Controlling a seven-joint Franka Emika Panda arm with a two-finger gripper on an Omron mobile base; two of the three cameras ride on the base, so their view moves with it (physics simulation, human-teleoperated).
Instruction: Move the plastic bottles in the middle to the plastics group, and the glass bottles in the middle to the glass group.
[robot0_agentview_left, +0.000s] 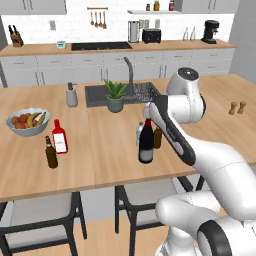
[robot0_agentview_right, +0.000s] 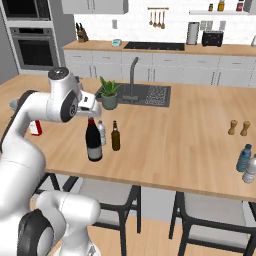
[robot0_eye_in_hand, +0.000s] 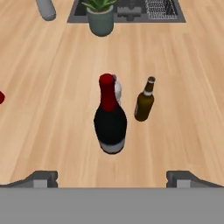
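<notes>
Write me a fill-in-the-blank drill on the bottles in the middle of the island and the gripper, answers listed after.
1. The wine bottle has a ____ neck.
2. The small brown beer bottle stands upright on the ____ counter.
3. The gripper hovers with its jaws ____, holding nothing.
4. The clear water bottle stands right ____ the wine bottle in the hand view.

Answers: red; wooden; open; behind

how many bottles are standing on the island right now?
7. Middle: wine bottle, clear water bottle behind it, brown beer bottle. Left: red-labelled bottle, dark brown bottle. Right edge: blue bottle, clear bottle. Arm may hide others.
</notes>
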